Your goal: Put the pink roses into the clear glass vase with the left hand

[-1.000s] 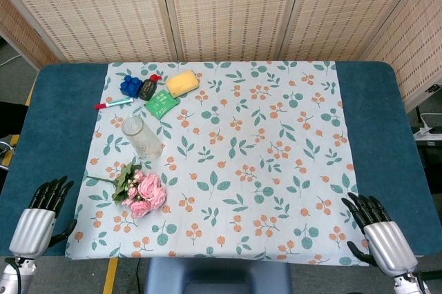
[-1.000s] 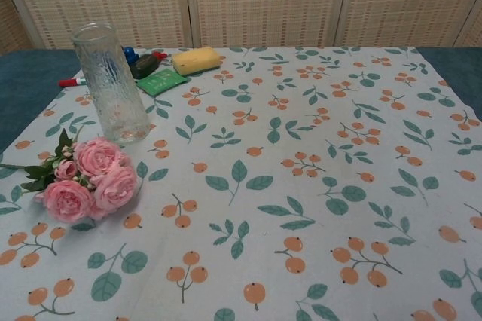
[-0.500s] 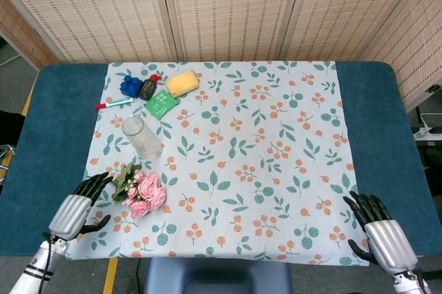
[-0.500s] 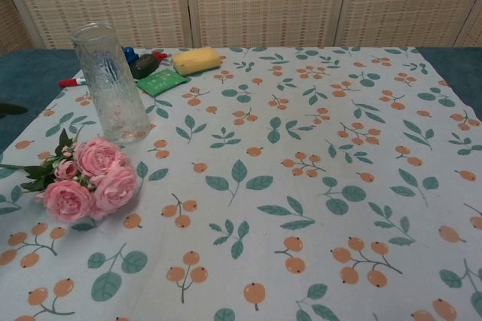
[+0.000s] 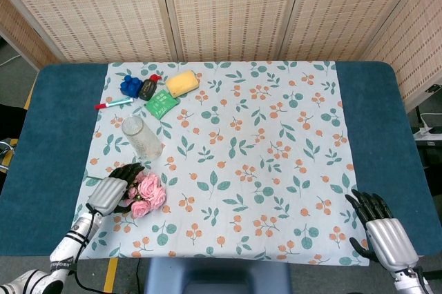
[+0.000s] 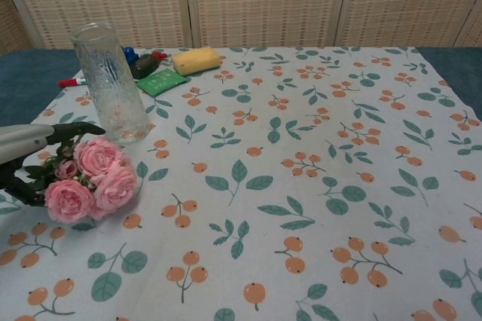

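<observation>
A small bunch of pink roses (image 5: 146,194) (image 6: 90,178) lies on the floral cloth at the near left, leaves and stems pointing left. The clear glass vase (image 5: 141,138) (image 6: 111,84) stands upright just behind it. My left hand (image 5: 110,194) (image 6: 30,144) is at the leafy stem end, fingers stretched over the leaves and the thumb low beside them, not closed on the bunch. My right hand (image 5: 383,232) rests at the near right corner with its fingers apart and nothing in it; the chest view does not show it.
Behind the vase lie a yellow sponge (image 5: 181,83), a green packet (image 5: 161,103), a blue toy (image 5: 130,86), a dark object (image 5: 147,90) and a red-capped pen (image 5: 114,103). A wicker screen closes off the back of the table.
My left hand has travelled from the near left corner rightwards to the roses' stem end and now shows in the chest view. The roses, vase and right hand have not moved.
</observation>
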